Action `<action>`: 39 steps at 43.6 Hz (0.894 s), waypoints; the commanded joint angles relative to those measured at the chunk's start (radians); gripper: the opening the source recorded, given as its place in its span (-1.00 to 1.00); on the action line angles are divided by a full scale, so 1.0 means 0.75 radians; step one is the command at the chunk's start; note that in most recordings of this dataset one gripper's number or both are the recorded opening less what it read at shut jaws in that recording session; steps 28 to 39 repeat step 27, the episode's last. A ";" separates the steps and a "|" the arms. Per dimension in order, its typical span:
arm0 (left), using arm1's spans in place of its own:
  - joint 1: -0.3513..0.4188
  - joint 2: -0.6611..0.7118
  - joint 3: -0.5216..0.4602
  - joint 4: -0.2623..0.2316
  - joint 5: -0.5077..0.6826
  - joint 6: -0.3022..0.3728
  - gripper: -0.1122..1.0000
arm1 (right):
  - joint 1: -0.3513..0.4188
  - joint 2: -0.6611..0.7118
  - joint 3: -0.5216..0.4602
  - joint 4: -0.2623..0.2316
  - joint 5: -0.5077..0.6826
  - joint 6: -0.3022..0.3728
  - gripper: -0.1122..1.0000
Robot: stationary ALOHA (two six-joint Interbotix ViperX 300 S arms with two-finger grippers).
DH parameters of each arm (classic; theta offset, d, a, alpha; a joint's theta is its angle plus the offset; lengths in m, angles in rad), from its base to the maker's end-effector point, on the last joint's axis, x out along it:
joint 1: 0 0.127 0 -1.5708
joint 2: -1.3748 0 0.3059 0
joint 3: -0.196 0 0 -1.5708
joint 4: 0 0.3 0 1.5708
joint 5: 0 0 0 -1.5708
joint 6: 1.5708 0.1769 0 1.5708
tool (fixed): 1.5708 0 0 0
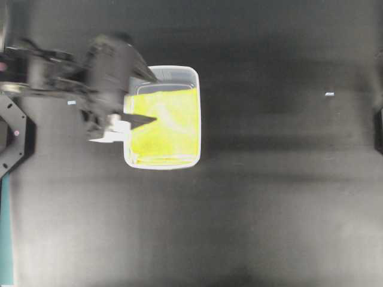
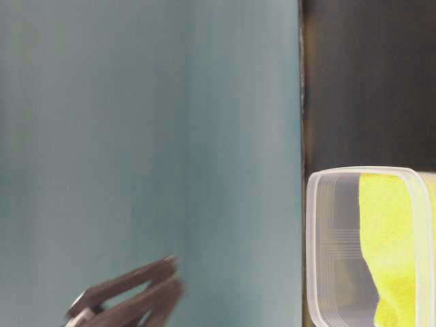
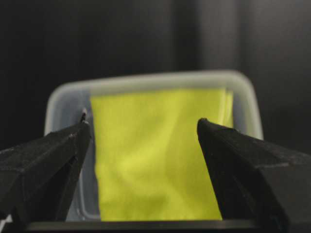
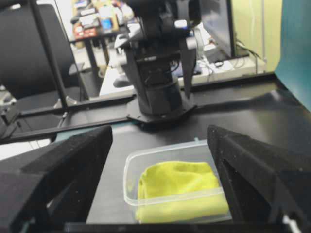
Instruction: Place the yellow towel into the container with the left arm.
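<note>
Nearest the left wrist camera, the left gripper [image 3: 143,145] stands with jaws spread wide and empty; beyond them lies the yellow towel [image 3: 158,155], inside the container [image 3: 63,104]; overhead view shows the cloth [image 1: 164,125] resting within the tub's rim [image 1: 198,113], covering most of the floor, the gripper [image 1: 128,122] at its edge; placement appears complete. Judged from its creases, the towel is soft, light and limp; it would drape and is best pinched at a raised fold or stitched edge. Farther off, the right gripper [image 4: 160,184] is likewise parted, holding nothing, looking towards the tub.
</note>
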 commanded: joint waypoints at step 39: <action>0.004 -0.804 0.393 0.002 -0.229 -0.127 0.74 | -0.008 0.037 0.004 0.004 0.033 0.004 0.58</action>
